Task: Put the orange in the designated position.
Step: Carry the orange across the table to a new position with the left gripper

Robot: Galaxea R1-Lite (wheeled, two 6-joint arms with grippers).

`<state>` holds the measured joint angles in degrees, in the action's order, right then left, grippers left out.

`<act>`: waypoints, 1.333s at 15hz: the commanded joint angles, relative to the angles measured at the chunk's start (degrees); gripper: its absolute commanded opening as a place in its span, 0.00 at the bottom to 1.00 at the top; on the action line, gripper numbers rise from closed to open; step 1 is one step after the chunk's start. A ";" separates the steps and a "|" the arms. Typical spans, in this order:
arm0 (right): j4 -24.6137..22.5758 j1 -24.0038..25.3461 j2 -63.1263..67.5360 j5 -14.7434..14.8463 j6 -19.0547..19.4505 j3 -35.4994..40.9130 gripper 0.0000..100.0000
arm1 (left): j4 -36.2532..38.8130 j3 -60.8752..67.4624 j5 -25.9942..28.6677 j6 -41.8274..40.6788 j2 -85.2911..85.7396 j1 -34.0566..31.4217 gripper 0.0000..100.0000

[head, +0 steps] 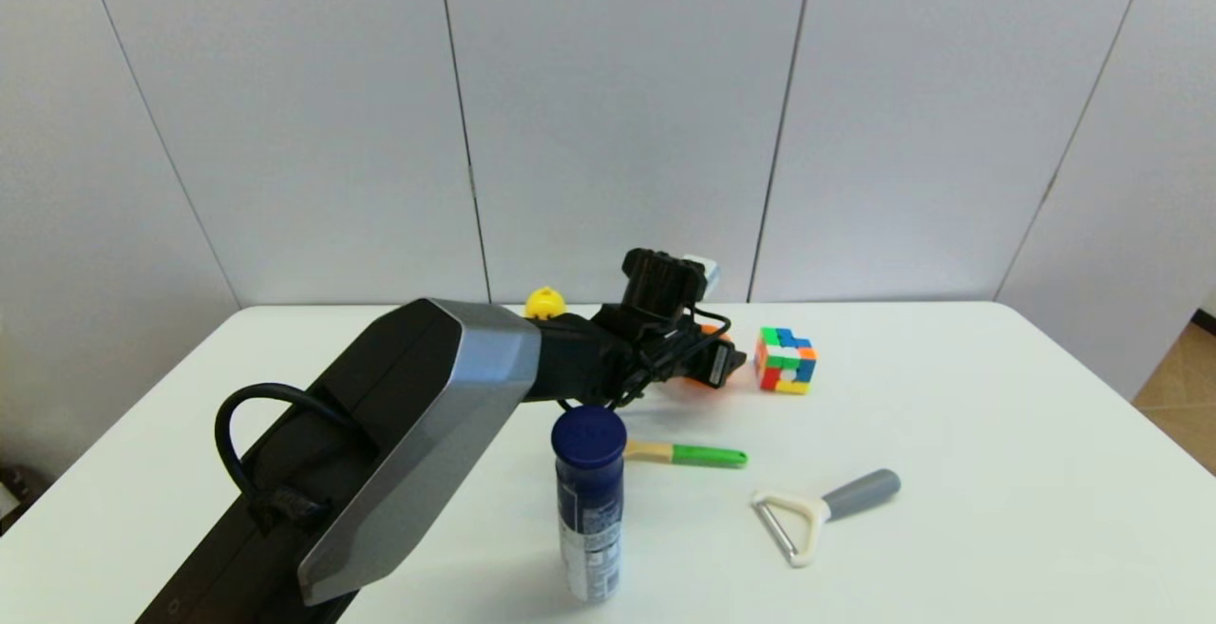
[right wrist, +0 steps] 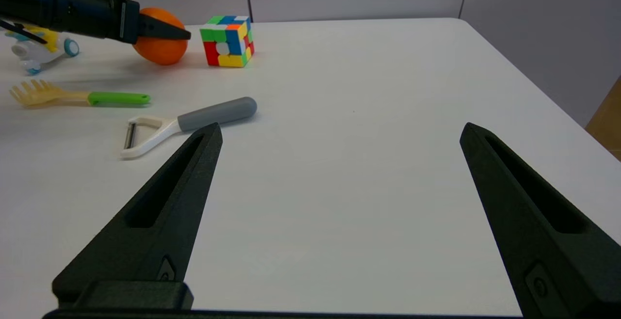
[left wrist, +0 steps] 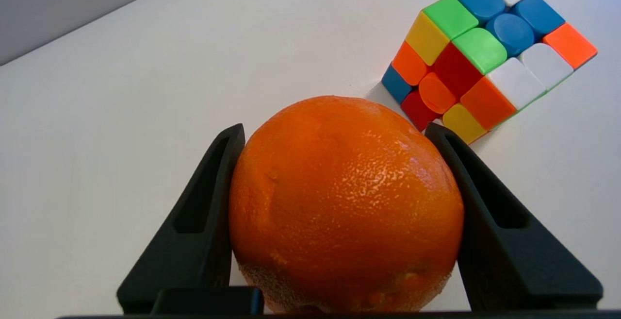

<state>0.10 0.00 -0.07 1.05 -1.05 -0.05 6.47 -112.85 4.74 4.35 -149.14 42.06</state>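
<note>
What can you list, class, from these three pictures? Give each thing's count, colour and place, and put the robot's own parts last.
orange: one, bright orange, at the table's far middle, held between the left gripper's fingers.
puzzle cube: one, multicoloured, just right of the orange.
toy vehicle: one, white and yellow with blue wheels, at the far edge behind the left arm.
fork: one, green handle and pale head, middle of the table.
peeler: one, white with grey handle, right of the fork and nearer.
bottle: one, blue cap, upright at the near middle.
table: one, white.
left gripper: one, black, shut on the orange.
right gripper: one, black, open over bare table at the right.
</note>
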 commanded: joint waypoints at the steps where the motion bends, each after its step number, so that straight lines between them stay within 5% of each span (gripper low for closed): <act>1: -0.01 0.00 0.07 0.01 -0.01 0.05 1.00 | 0.12 -0.09 0.00 0.04 0.52 -0.13 0.00; 20: -0.01 0.00 0.07 0.01 -0.01 -0.04 1.00 | 0.38 -0.09 -0.70 -0.66 1.84 -0.66 0.00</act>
<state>0.10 0.00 -0.07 1.05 -1.05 -0.07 6.47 -112.92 4.13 3.80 -147.58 41.37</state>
